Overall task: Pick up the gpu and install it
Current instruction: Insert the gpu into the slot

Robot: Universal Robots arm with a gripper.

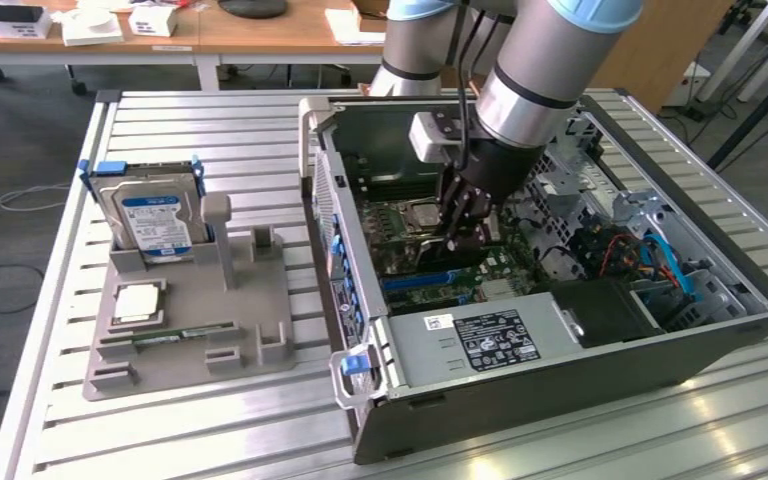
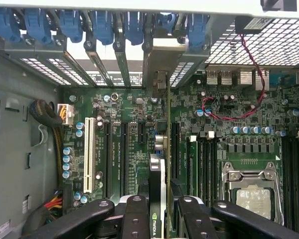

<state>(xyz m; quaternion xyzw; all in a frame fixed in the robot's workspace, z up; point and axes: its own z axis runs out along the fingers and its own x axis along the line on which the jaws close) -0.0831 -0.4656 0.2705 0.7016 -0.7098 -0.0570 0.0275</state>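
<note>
Exterior view: the gripper [image 1: 468, 232] is down inside the open computer case [image 1: 544, 390], over the motherboard [image 1: 487, 263]. A hard drive [image 1: 151, 222] stands in a grey holder [image 1: 244, 310] on the surface [image 1: 197, 430].

Wrist view: the gripper is clamped on the gpu [image 2: 162, 159], which is held edge-on above the slots [image 2: 122, 154]. The card's near end is cut off between the fingers [image 2: 134, 219].

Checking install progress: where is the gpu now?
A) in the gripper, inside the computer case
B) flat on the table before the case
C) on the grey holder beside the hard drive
A: the gpu sits edge-on in the grip of the gripper, above the motherboard inside the case.
</note>
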